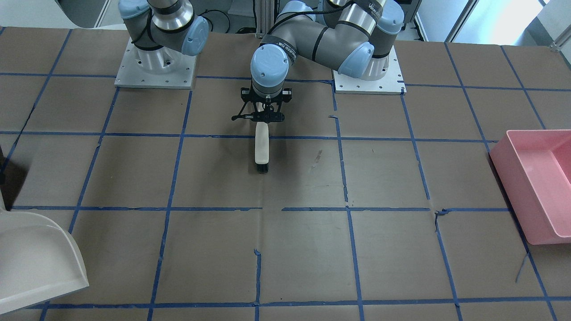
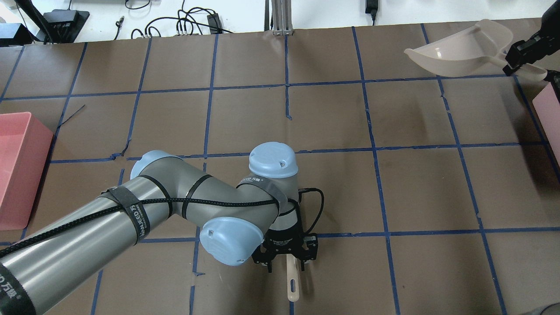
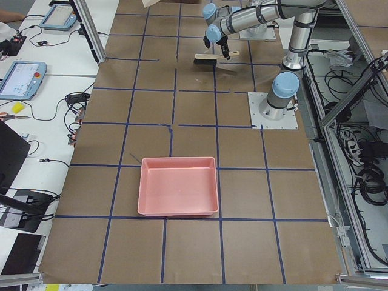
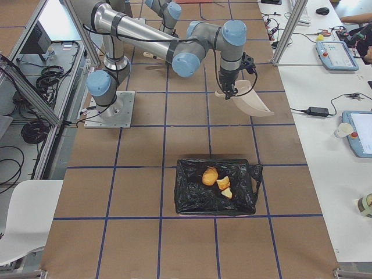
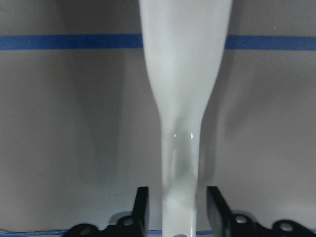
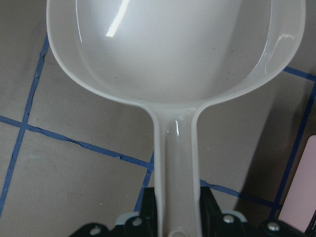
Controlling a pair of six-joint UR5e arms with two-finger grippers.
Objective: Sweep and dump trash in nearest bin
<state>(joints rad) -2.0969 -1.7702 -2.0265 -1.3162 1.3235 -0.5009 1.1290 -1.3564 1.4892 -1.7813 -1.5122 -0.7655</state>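
Observation:
The trash, one tan-orange lump [image 4: 210,175] and two smaller pale chunks [image 4: 224,187], lies inside a black-bag-lined bin [image 4: 192,200] in the exterior right view. My left gripper [image 1: 263,119] straddles the handle of a white brush [image 1: 261,149] lying on the table. In the left wrist view its fingers [image 5: 141,210] stand open, with a small gap on each side of the brush handle [image 5: 185,74]. My right gripper [image 6: 177,219] is shut on the handle of the empty white dustpan [image 6: 168,44], which it holds above the table [image 2: 459,48] near the lined bin.
A pink bin [image 1: 539,183] stands at the table end on my left side and shows in the overhead view [image 2: 17,170]. A pink edge of the other bin [image 2: 549,118] shows at the overhead view's right. Blue tape lines grid the brown table.

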